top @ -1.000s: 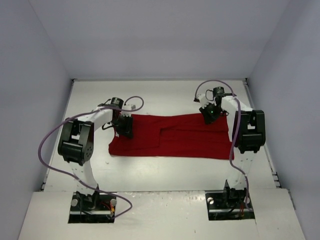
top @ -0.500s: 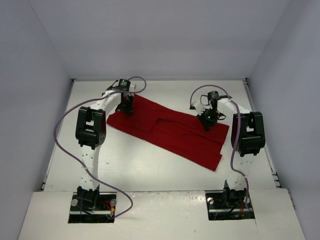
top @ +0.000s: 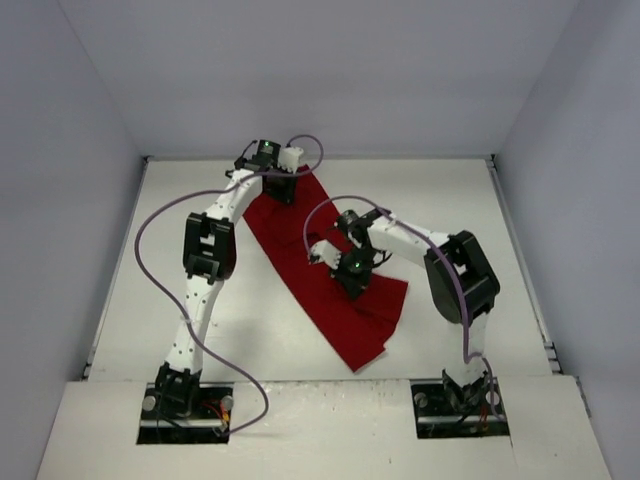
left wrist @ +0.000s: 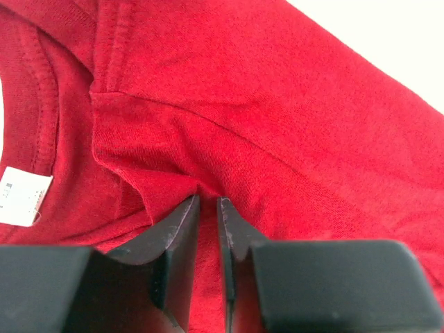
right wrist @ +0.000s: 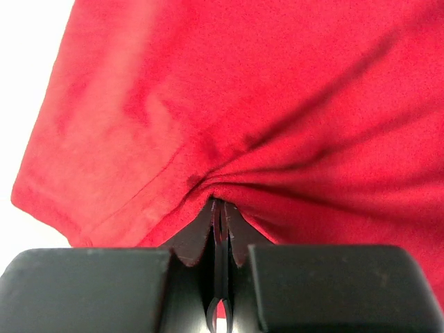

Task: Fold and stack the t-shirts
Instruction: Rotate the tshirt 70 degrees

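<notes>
The dark red t-shirt [top: 320,270] lies folded into a long band running diagonally from the back left to the near right of the table. My left gripper [top: 281,188] is at its far end, slightly open at the cloth near the collar [left wrist: 208,198]; a white label [left wrist: 24,195] shows at the left. My right gripper [top: 352,280] is over the near half of the band, shut on a gathered fold of the shirt [right wrist: 220,201], close to a hemmed edge [right wrist: 125,201].
The white table top [top: 200,330] is walled on three sides by pale panels. Purple cables loop from both arms. A raised rail [top: 520,260] runs along the table's right edge. The arm bases sit at the near edge.
</notes>
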{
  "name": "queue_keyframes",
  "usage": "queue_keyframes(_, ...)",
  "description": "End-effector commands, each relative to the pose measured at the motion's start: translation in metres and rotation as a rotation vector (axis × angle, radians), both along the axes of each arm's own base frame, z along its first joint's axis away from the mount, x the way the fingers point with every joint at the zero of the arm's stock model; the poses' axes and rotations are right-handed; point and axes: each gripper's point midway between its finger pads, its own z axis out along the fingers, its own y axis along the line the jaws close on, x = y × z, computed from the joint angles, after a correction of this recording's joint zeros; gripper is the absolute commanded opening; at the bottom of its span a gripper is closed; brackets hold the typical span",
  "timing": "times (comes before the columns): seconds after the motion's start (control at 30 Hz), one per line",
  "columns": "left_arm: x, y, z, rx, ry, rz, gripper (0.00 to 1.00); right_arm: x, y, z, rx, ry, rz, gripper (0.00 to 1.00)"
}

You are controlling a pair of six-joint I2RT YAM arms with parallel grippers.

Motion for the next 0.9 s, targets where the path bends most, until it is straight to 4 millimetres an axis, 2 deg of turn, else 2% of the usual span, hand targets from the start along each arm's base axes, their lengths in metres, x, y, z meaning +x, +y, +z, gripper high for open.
queue_keyframes(0.0, -0.005, -0.046, 0.043, -0.131, -0.084, -0.169, 0.17, -0.021, 0.046, 0.030, 0.125, 0.059, 0.054, 0.00)
queue_keyframes(0.1, 0.001, -0.056, 0.065, -0.224, -0.124, -0.158, 0.24, -0.026, 0.074, 0.042, 0.176, 0.050, 0.103, 0.00)
queue_keyframes(0.17, 0.007, -0.053, 0.080, -0.278, -0.138, -0.114, 0.29, -0.026, 0.082, 0.051, 0.194, 0.030, 0.114, 0.05)
queue_keyframes(0.2, 0.013, -0.049, 0.099, -0.298, -0.185, -0.097, 0.35, -0.027, 0.086, 0.058, 0.206, 0.023, 0.105, 0.06)
queue_keyframes(0.27, 0.021, -0.044, 0.116, -0.315, -0.236, -0.074, 0.40, -0.031, 0.090, 0.064, 0.208, 0.037, 0.073, 0.11)
queue_keyframes(0.33, 0.024, -0.041, 0.133, -0.311, -0.270, -0.072, 0.44, -0.045, 0.094, 0.078, 0.239, 0.089, 0.023, 0.19)
queue_keyframes(0.4, 0.026, -0.039, 0.151, -0.312, -0.299, -0.075, 0.45, -0.054, 0.094, 0.092, 0.277, 0.103, 0.015, 0.22)
queue_keyframes(0.47, 0.025, -0.032, 0.171, -0.331, -0.316, -0.048, 0.45, -0.049, 0.091, 0.114, 0.312, 0.029, 0.020, 0.21)
queue_keyframes(0.5, 0.023, -0.027, 0.179, -0.348, -0.315, -0.029, 0.45, -0.037, 0.082, 0.123, 0.320, -0.025, 0.002, 0.20)
queue_keyframes(0.57, 0.012, -0.011, 0.193, -0.369, -0.303, 0.020, 0.45, -0.002, 0.048, 0.140, 0.342, -0.114, -0.090, 0.17)
queue_keyframes(0.6, 0.008, -0.007, 0.221, -0.391, -0.363, 0.034, 0.45, 0.012, 0.026, 0.137, 0.316, -0.146, -0.130, 0.14)
queue_keyframes(0.63, 0.006, 0.000, 0.228, -0.399, -0.388, 0.060, 0.47, 0.023, 0.006, 0.133, 0.274, -0.195, -0.139, 0.11)
queue_keyframes(0.67, 0.005, 0.009, 0.220, -0.395, -0.387, 0.095, 0.49, 0.030, -0.014, 0.128, 0.219, -0.248, -0.123, 0.09)
queue_keyframes(0.7, -0.003, 0.020, 0.229, -0.391, -0.408, 0.120, 0.50, 0.023, -0.031, 0.109, 0.161, -0.244, -0.097, 0.07)
queue_keyframes(0.77, -0.017, 0.028, 0.235, -0.377, -0.405, 0.131, 0.52, 0.013, -0.065, 0.079, 0.030, -0.273, 0.005, 0.04)
queue_keyframes(0.87, -0.037, 0.037, 0.231, -0.338, -0.391, 0.135, 0.53, -0.005, -0.098, 0.038, -0.069, -0.249, 0.095, 0.00)
